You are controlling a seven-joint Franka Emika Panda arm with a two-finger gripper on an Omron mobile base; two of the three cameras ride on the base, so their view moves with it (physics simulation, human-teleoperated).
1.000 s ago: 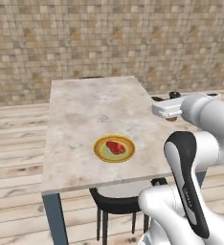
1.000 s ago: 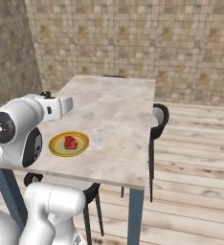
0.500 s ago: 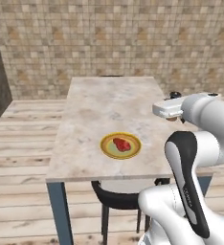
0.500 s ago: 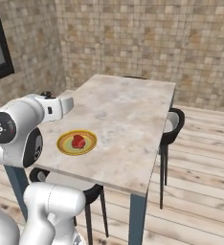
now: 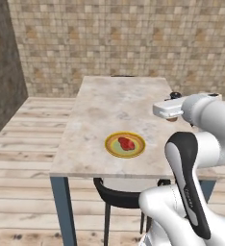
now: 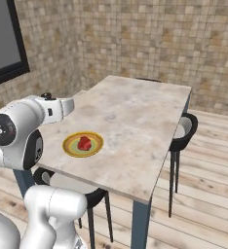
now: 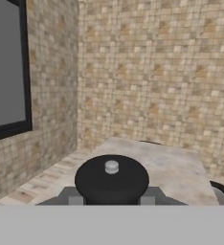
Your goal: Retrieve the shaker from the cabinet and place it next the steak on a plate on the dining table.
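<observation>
Gripper [image 7: 111, 200] is clamping the shaker [image 7: 111, 179]: in the hand view its dark round cap with the small grey knob is sitting right between the two fingertips [image 7: 74, 197], both pressed against its sides. The wooden body is hidden below the cap.

Beyond the fingers, the dining table [image 7: 173, 167] is stretching away toward the tiled wall, with a dark-framed window off to the fingers' left.

In the base views the hand is hanging over the table's [image 5: 100, 110] right edge in the left view and its left edge in the right view. The plate [image 5: 125, 144] is lying on the tabletop off to the side of the hand, well apart from it, with the steak [image 5: 127, 143] resting on its greenish centre. A black chair [image 6: 184, 131] is tucked in at the table's right side.
</observation>
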